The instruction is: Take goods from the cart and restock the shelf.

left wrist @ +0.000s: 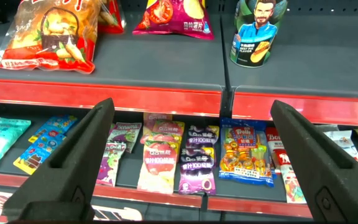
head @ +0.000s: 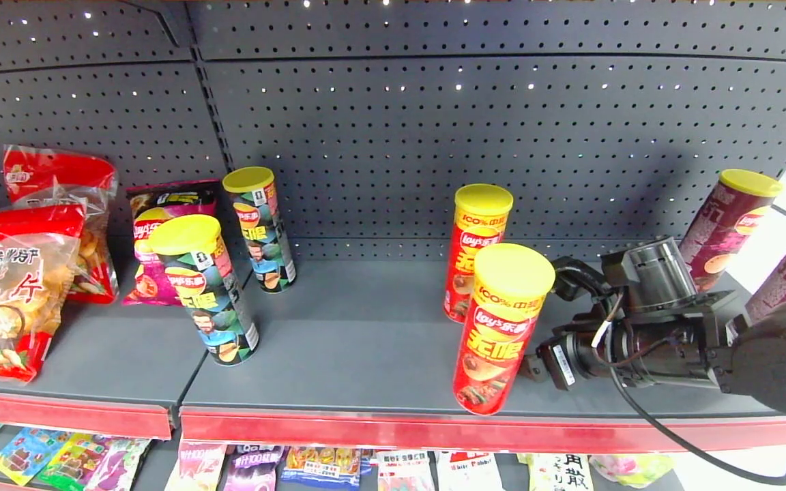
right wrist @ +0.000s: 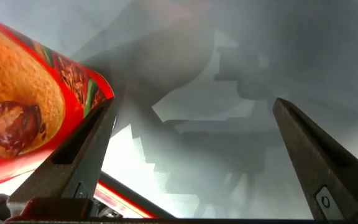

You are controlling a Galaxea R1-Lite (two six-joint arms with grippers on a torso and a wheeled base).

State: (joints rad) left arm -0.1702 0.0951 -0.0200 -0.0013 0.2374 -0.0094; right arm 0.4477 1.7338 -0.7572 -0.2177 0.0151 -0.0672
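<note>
A red chip can with a yellow lid (head: pixel 502 327) stands slightly tilted near the front edge of the grey shelf (head: pixel 366 341). My right gripper (head: pixel 533 365) sits low on the shelf just right of that can, open. In the right wrist view the can (right wrist: pixel 23 124) lies outside one finger (right wrist: pixel 82 162), and nothing is between the fingers of the right gripper (right wrist: pixel 191 106). A second red can (head: pixel 476 245) stands behind the first. My left gripper (left wrist: pixel 191 106) is open and empty, held in front of the shelf's red front lip (left wrist: pixel 135 96).
Two dark cans (head: pixel 205 293) (head: pixel 260 228) stand left of centre, and snack bags (head: pixel 18 286) fill the far left. Two maroon cans (head: pixel 727 218) lean at the far right. Bare shelf lies between the dark and red cans. Candy packs (left wrist: pixel 194 165) line the lower shelf.
</note>
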